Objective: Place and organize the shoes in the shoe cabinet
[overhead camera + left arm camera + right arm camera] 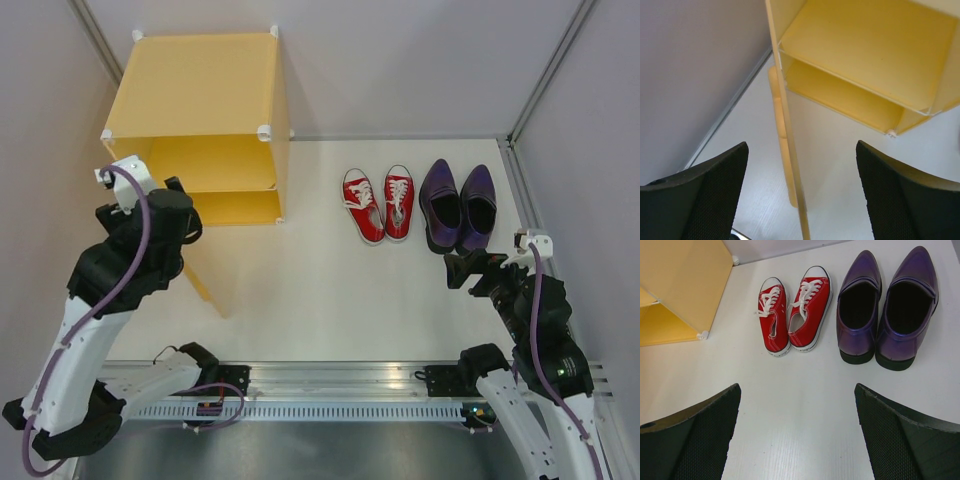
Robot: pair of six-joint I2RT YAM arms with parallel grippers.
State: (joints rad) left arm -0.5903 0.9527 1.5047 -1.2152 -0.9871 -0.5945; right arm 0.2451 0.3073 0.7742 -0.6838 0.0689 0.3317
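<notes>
Sneakers (810,305) and slip-ons (855,337) stand paired on worktop (330,290), right of cabinet (200,90). Both arms' jaws gape wide, empty. Sneakers likely light and soft: pinch heel collar. Slip-ons glossy, probably slippery.

The left arm (120,260) is hiding much of the shoe cabinet's (200,90) door (208,290); both wrist views are cropping the cabinet.
</notes>
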